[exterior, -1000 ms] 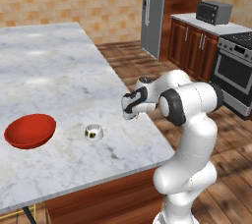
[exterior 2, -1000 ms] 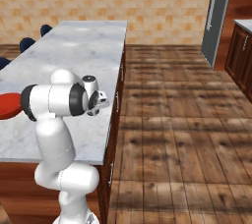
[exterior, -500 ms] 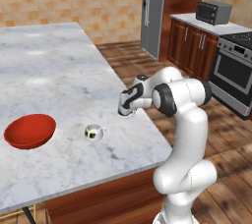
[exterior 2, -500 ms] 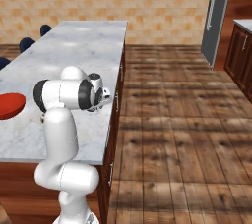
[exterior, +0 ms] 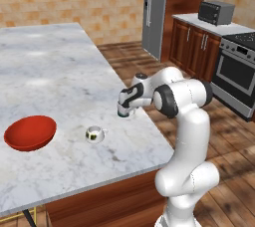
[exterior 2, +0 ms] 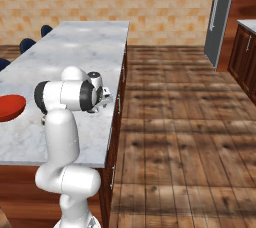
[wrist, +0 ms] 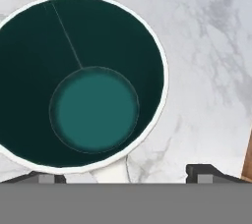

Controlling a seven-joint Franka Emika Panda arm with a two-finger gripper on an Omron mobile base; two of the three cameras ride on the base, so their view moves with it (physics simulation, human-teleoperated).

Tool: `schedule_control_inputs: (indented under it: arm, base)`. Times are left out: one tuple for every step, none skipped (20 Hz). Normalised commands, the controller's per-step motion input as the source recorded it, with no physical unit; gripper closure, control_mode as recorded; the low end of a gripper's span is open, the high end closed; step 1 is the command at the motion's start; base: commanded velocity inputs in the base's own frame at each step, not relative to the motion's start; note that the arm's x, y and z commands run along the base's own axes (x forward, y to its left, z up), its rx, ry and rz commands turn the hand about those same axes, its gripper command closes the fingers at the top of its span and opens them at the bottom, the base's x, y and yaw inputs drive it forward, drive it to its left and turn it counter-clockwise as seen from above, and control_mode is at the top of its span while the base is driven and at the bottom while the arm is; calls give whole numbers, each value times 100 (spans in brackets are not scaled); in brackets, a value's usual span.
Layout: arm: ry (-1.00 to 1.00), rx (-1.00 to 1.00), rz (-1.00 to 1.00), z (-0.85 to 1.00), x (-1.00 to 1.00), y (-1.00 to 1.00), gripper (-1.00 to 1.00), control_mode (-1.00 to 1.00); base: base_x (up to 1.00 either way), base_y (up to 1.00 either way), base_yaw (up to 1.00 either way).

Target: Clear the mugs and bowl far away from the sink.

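A: Hand view puts us straight above the green-lined mug (wrist: pixel 81 83), looking down its mouth at the teal floor inside. It stands upright on the marble desk (wrist: pixel 206 46), near the wooden edge at the right of that view.

B: And our pincer (wrist: pixel 125 173)? We see one dark tip low at each side, standing wide apart, nothing pinched between them. So we call it open, with the mug set down.

A: Agreed. From the left base view the pincer (exterior: pixel 124 112) sits low at the desk's (exterior: pixel 50 71) right edge, over the mug. The white squat mug (exterior: pixel 94 134) lies well apart toward the red bowl (exterior: pixel 30 132), which rests further left.

B: Then the step, as we judge it, is letting go cleanly. We should lift straight up along the mug's axis, so neither tip brushes the rim and tips it.

A: Yes, and slowly at first; the mug stands close to the desk's edge, so a sideways nudge could send it over.

B: Only once the tips are above the rim should we swing away.
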Motion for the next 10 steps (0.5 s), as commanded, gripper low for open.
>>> schedule_control_inputs:
  arm:
    - [0,0,0,9,0,6,-100,-100]
    - [0,0,0,14,0,1,-100,-100]
    - [0,0,0,16,-11,3,-100,-100]
    - [0,0,0,19,-20,0,-100,-100]
    - [0,0,0,27,-27,0,-100,-100]
    - [0,0,0,28,-32,0,-100,-100]
    - [0,0,0,19,-32,0,-100,-100]
    - [1,0,0,10,-36,0,-100,-100]
    - [1,0,0,6,-38,0,-100,-100]
    - [1,0,0,17,-36,0,-100,-100]
  base:
    - [0,0,0]
    - [0,0,0]
    - [0,0,0]
    - [0,0,0]
    - [0,0,0]
    - [0,0,0]
    - [0,0,0]
    - [0,0,0]
    - [0,0,0]
    - [0,0,0]
